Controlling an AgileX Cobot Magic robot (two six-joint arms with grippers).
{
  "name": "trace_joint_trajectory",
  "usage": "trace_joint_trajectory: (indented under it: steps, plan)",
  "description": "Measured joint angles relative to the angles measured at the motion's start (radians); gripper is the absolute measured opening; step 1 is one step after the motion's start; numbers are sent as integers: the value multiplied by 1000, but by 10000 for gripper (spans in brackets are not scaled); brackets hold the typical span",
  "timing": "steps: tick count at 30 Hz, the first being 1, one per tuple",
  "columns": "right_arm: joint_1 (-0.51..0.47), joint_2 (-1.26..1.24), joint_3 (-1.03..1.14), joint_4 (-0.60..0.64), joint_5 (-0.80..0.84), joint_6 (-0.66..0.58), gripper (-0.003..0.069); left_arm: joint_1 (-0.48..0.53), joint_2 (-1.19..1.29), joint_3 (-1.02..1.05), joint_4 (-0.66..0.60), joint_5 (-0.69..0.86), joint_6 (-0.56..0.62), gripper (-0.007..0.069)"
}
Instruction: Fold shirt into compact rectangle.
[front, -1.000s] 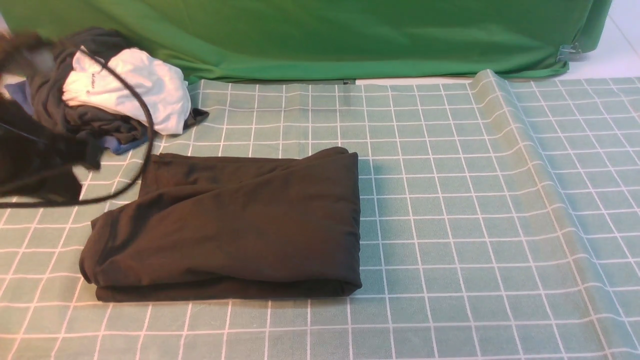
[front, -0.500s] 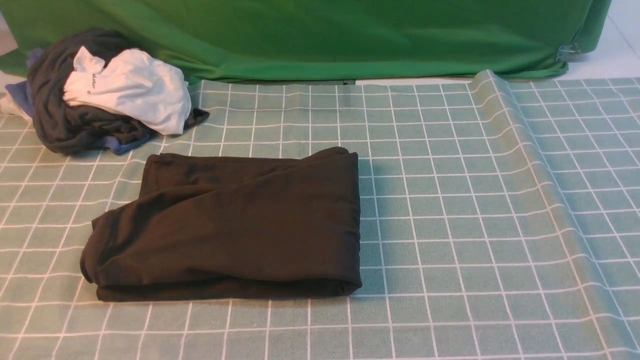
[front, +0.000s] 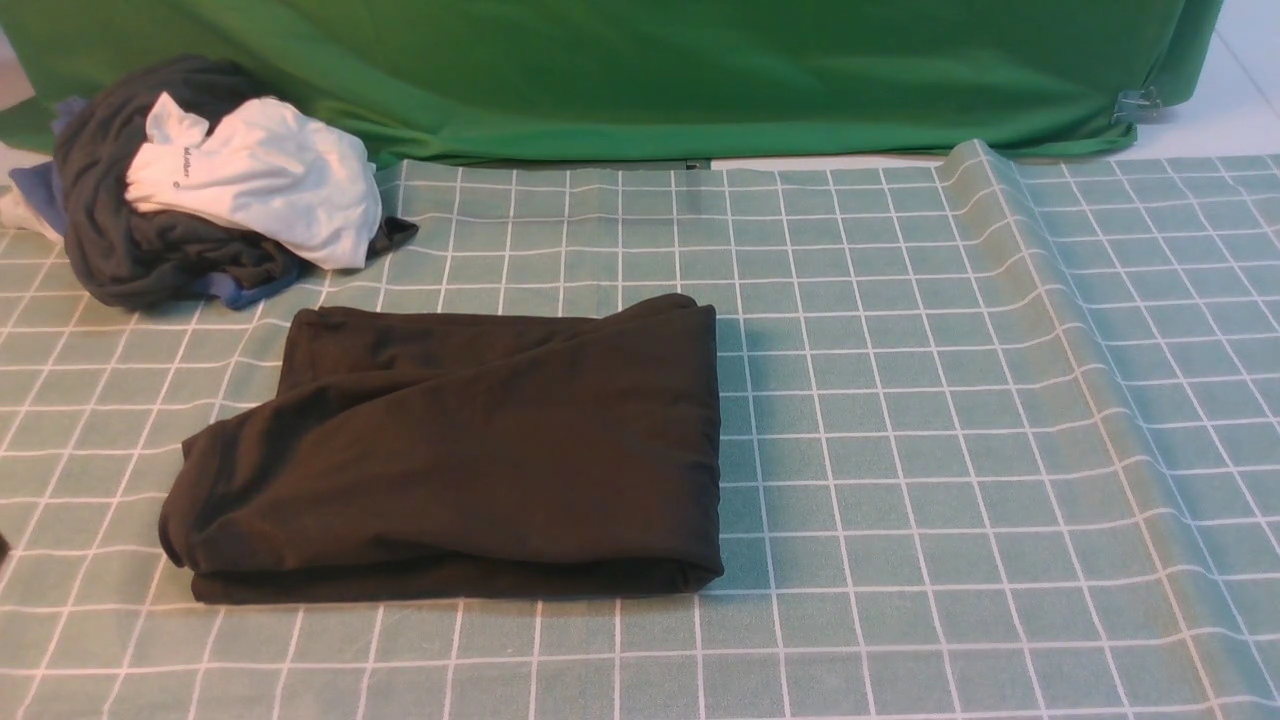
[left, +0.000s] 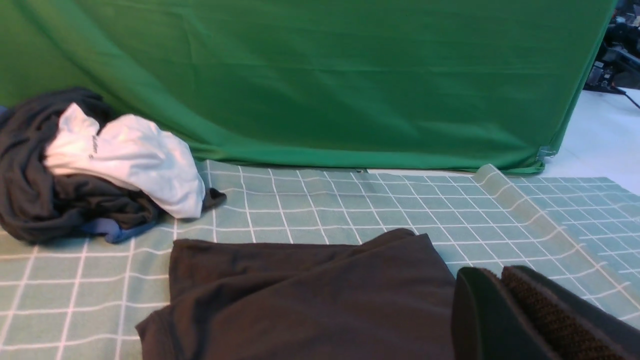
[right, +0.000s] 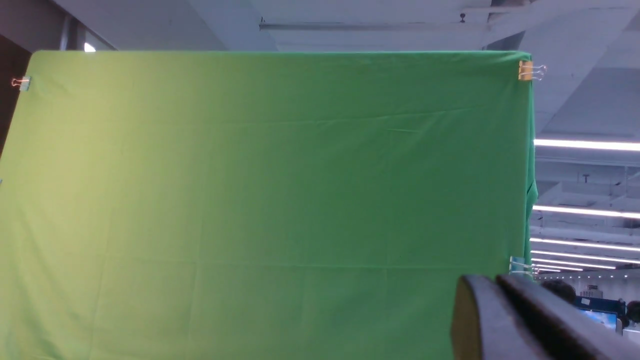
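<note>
The dark brown shirt (front: 470, 455) lies folded into a thick, rough rectangle on the green checked cloth, left of centre; it also fills the near part of the left wrist view (left: 310, 300). No print or tag shows. My left gripper (left: 492, 272) is shut with nothing between its fingers, held apart from the shirt and looking across it. My right gripper (right: 487, 282) is shut too, raised and facing the green backdrop, away from the shirt. Only a dark tip of an arm appears at the front view's left edge.
A heap of a white garment (front: 270, 175) on a dark grey one with blue edges (front: 150, 250) sits at the back left. A green backdrop (front: 650, 70) bounds the far side. The checked tablecloth (front: 950, 450) has a raised ridge (front: 1010, 230) on the right.
One second ago my left arm and its cable blurred across the front view's left edge; since then it has drawn almost out of that view. The shirt has not moved.
</note>
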Motion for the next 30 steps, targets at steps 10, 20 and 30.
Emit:
trace_joint_trajectory:
  steps: [10, 20, 30]
  plan:
    - [0, -2, 0, 0, -2, 3, 79, 0, 9, 22, -9, -37, 1, 12]
    - [0, -2, 0, 0, -2, 5, 87, 0, 9, 22, -9, -37, 2, 12]
    - [0, -2, 0, 0, -2, 5, 114, 0, 9, 22, -9, -37, 11, 12]
